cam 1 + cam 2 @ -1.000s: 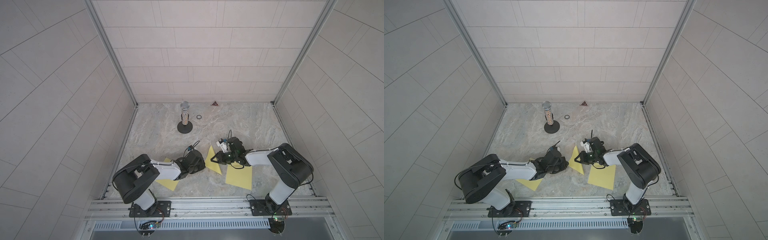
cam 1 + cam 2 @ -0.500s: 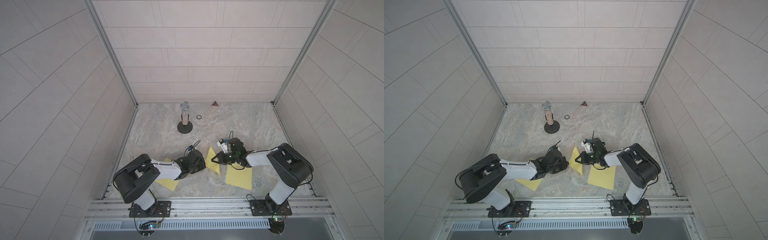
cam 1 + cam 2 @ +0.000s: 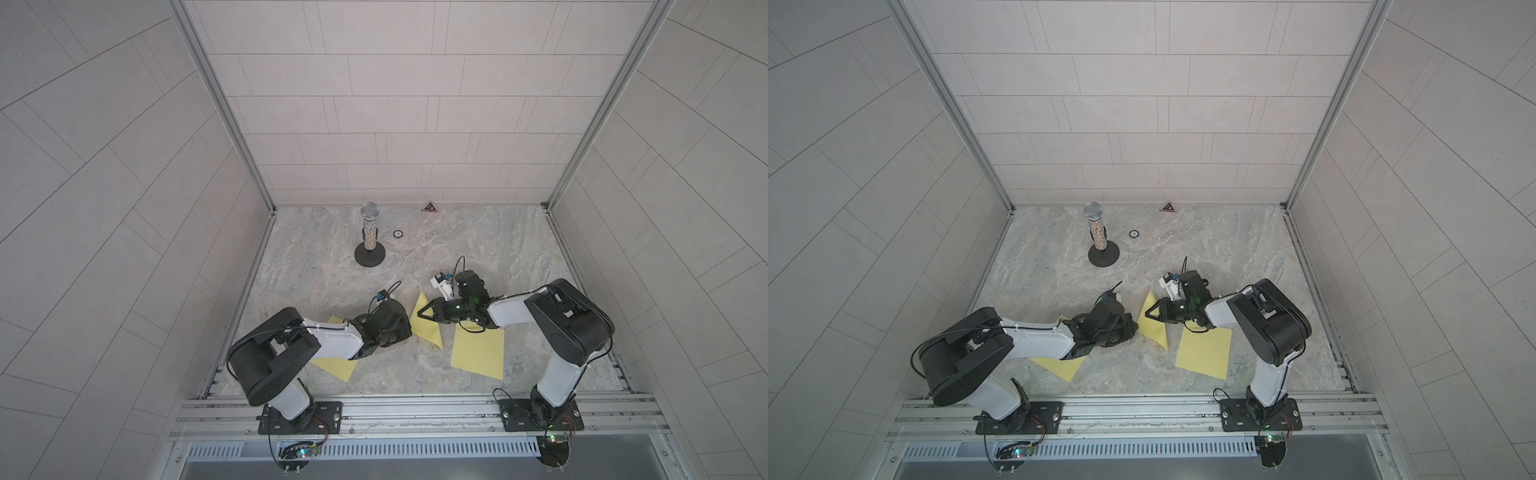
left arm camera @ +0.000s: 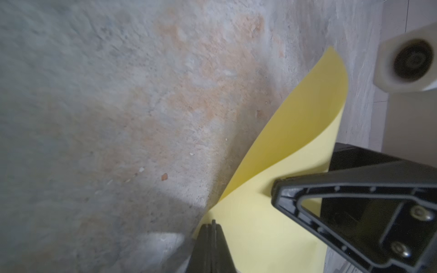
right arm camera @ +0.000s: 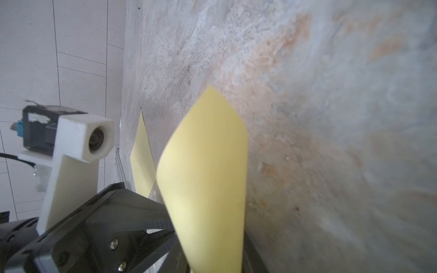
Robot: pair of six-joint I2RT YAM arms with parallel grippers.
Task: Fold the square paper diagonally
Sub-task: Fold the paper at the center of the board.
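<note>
I'm reading pale yellow on the curled square paper (image 3: pixel 426 332), same yellow on the flat sheet (image 3: pixel 478 351). Tabletop (image 3: pixel 478 249): grey marble, rusty-orange veining. Microphone (image 3: pixel 369 232): silver mesh head, glitter-speckled handle, black base.

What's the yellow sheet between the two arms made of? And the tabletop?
The sheet: probably thin matte paper; it bends in a smooth curve and shows no gloss. The tabletop: veined grey-beige stone look with a matte finish; whether it is real stone or a printed laminate, the pictures can't settle.

Microphone (image 3: pixel 369 232) upright on stand; small ring (image 3: pixel 397 234) nearby.
</note>
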